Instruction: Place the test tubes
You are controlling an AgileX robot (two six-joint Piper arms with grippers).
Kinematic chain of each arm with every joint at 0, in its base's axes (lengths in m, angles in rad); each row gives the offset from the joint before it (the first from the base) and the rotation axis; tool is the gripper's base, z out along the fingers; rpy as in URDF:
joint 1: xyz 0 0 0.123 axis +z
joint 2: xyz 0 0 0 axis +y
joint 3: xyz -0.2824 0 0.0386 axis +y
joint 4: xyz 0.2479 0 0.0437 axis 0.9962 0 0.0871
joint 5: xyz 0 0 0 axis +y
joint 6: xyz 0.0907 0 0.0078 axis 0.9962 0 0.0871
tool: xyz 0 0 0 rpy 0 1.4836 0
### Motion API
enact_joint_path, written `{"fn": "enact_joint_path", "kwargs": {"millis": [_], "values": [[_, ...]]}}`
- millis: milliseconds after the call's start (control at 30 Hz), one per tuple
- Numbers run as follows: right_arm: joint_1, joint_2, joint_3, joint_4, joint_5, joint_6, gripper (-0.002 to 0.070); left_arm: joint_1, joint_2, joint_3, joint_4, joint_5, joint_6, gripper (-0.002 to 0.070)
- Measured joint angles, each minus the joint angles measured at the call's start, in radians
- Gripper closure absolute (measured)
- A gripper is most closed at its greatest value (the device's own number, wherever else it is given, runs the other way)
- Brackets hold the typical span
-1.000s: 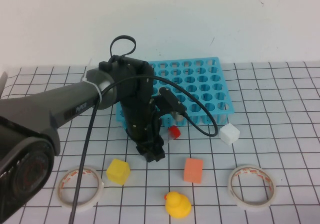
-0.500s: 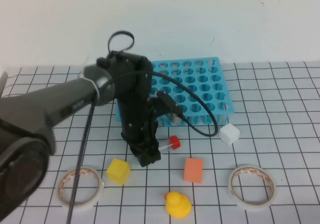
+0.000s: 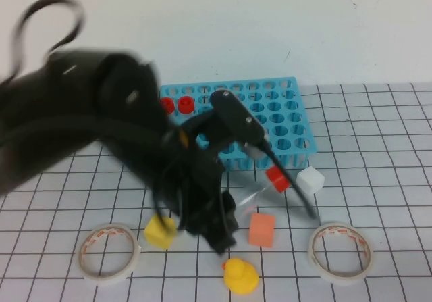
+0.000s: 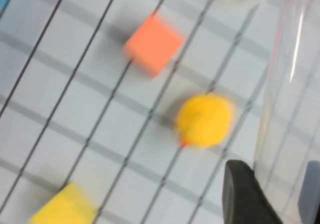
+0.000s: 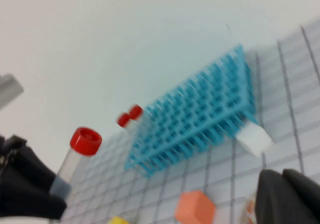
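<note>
The test tube [image 3: 260, 188] with its red cap was held clear of the desk [image 3: 378, 153], tilted with the cap uppermost, in front of the blue rack [image 3: 283, 116]. The left gripper [image 3: 221, 215] had its jaws closed on the clear lower part of it; in the left wrist view the glass ran between a dark finger [image 4: 245, 194] and a paler one. Two racked tubes [image 3: 175, 105] with red caps already stood side by side at the back left corner of the rack.

We judged the step in hand to be lifting the tube and turning it upright to hand over to the right gripper. To do it well, we would bring the tube upright before the right gripper reached it and keep its capped end clear. Then we would hold it still. Because the grip sat low on the glass, we would let go only once the right gripper had closed on the upper part.

A white cube [image 3: 310, 180] sat just beside the rack's front right corner. An orange cube [image 3: 261, 229], a yellow cube [image 3: 160, 231], a yellow duck [image 3: 240, 275] and two tape rolls [image 3: 339, 250] lay nearer us.

The right gripper [image 5: 292, 196] showed only in its own wrist view, off to the rack's right, jaws closed on nothing.
</note>
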Motion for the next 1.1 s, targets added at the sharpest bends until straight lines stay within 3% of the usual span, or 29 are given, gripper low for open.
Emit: {"fn": "enact_joint_path", "kwargs": {"millis": [200,233,367,567,800,900,1000,1100], "values": [[0.002,0.080,-0.087,0.193,0.002,-0.245,0.0678,-0.042,-0.272,0.293,-0.152,-0.341,-0.004,0.0459],[0.017,0.135,-0.120,0.247,0.017,-0.340,0.0678,-0.042,-0.341,0.371,-0.216,-0.459,-0.004,0.0459],[0.051,0.290,-0.178,0.379,0.092,-0.553,0.0678,-0.042,-0.425,0.494,-0.329,-0.640,-0.006,0.0459],[0.064,0.599,-0.306,0.428,0.316,-0.822,0.0678,-0.042,-0.439,0.589,-0.503,-0.824,-0.006,0.0459],[0.085,0.996,-0.504,0.429,0.500,-0.917,0.0666,-0.042,-0.439,0.592,-0.635,-0.957,0.010,0.0459],[0.140,1.153,-0.614,0.429,0.539,-0.956,0.0589,-0.042,-0.439,0.592,-0.649,-0.972,0.010,0.0459],[0.269,1.339,-0.772,0.429,0.551,-0.976,0.0415,-0.042,-0.439,0.592,-0.652,-0.972,0.011,0.0459],[0.358,1.466,-0.895,0.429,0.551,-0.979,0.0309,-0.042,-0.439,0.592,-0.654,-0.974,0.011,0.0459]]}}
